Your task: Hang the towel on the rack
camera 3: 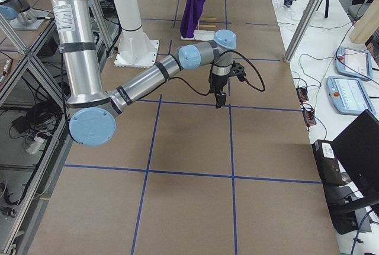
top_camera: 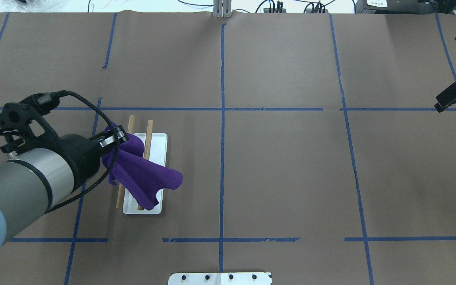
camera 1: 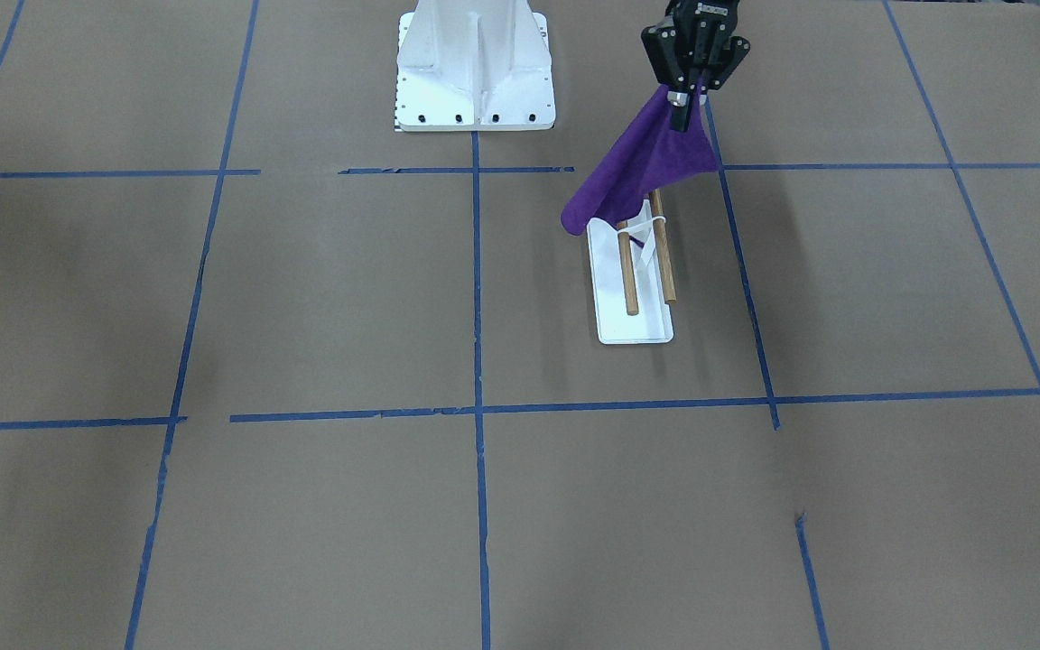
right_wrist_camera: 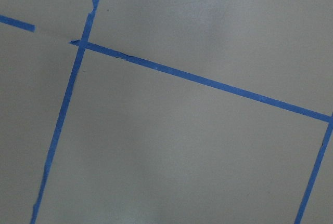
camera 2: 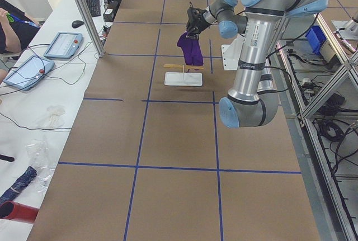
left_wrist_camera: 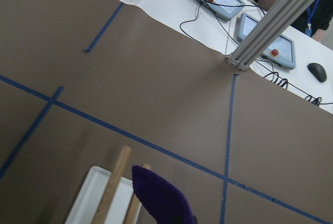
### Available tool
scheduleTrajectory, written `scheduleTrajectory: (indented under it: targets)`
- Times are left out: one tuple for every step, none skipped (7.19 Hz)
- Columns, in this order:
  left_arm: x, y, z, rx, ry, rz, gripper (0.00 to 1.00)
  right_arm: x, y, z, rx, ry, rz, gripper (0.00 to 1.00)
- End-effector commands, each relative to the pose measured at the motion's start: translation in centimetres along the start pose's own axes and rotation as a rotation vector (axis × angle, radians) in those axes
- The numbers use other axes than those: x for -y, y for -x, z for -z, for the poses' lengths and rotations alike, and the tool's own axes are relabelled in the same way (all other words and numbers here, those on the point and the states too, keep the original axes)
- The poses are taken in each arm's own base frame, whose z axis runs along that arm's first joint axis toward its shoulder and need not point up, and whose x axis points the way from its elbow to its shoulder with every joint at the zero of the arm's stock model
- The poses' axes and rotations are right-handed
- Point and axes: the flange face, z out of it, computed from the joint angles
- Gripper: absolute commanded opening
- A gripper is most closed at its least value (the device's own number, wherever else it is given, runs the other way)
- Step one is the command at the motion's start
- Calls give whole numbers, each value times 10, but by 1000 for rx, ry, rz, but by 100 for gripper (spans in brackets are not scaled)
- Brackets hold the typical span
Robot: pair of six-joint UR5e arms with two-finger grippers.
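Overhead exterior: towel (top_camera: 145, 178) pinched in L gripper (top_camera: 118, 137), hangs over rack (top_camera: 159, 145).

The towel (camera 1: 646, 171), deep purple and plush, hangs bunched from one raised corner pinched in the left gripper (camera 1: 683, 112), fanning down over one end of the rack (camera 1: 636, 327). The rack stands on the worktop (camera 1: 303, 298): flat white base, two parallel tan rods.

A table (top_camera: 283, 178) covered in brown paper is marked into large squares by blue tape lines (top_camera: 222, 158). A large white bolted metal pedestal (camera 1: 475, 68) stands at the middle of its robot-side edge. A silver aluminium post (camera 2: 84, 12) rises at the opposite edge. Beyond that edge, a white bench (camera 2: 17, 101) carries one grey tablet with a red button (camera 2: 61, 45), a second like it (camera 2: 25, 72) and a black mouse (camera 2: 78, 24).
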Motion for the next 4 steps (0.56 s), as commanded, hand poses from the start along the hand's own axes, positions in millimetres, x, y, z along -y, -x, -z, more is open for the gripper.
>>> scheduleTrajectory:
  targets:
    - [4,25,-26,91,-36,-27,0,1,-6,1,43,-8,0,100]
    - [-5,25,-48,123,-39,-40,0,1,-6,3,56,-10,-3,100]
    - [-13,20,-71,145,-46,-57,0,1,-9,5,58,-14,-9,100]
    - [-17,20,-93,178,-58,-115,99,1,-14,9,57,-22,-18,100]
